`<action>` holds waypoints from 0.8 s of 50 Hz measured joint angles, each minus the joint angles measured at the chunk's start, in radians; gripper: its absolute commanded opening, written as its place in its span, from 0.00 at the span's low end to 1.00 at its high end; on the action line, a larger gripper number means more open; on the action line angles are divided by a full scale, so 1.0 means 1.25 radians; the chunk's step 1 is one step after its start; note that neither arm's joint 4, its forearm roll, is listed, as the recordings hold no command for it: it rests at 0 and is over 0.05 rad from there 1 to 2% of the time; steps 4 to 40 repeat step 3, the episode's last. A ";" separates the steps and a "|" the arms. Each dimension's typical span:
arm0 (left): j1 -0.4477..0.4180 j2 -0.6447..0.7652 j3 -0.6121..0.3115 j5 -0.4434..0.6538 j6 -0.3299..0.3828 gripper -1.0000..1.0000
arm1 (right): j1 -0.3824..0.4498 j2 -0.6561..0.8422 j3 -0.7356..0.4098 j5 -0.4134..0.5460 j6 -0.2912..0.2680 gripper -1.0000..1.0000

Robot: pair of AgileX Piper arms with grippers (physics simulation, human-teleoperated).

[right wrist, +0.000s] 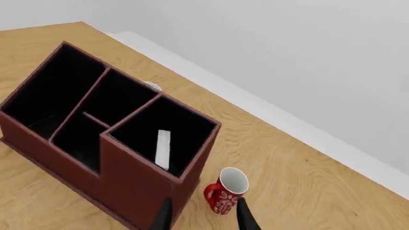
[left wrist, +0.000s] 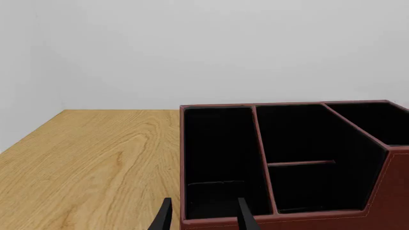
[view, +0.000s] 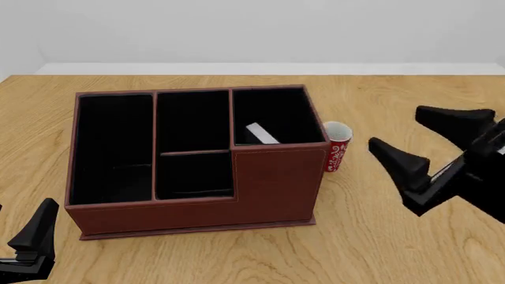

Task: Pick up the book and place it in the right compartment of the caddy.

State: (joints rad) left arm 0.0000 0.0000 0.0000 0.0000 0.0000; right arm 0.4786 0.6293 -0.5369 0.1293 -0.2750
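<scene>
The reddish-brown caddy (view: 197,210) (right wrist: 128,187) (left wrist: 383,201) stands in the middle of the table. The book (view: 262,134) (right wrist: 163,148) stands tilted inside the right compartment (view: 276,112) (right wrist: 191,127), and only its white page edges show against the black lining. My right gripper (view: 394,127) (right wrist: 204,215) hovers open and empty to the right of the caddy, above the table. Low at the front left corner of the caddy, my left gripper (view: 20,236) (left wrist: 204,218) is open and holds nothing.
A small red-and-white cup (view: 337,151) (right wrist: 225,191) stands upright just right of the caddy, between it and my right gripper. The other caddy sections look black and bare. Wooden table (view: 394,248) extends around; a white wall rises behind it.
</scene>
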 measured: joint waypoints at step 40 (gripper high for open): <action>0.000 0.000 0.000 0.000 0.000 1.00 | -0.018 -0.066 0.049 -0.010 -0.002 1.00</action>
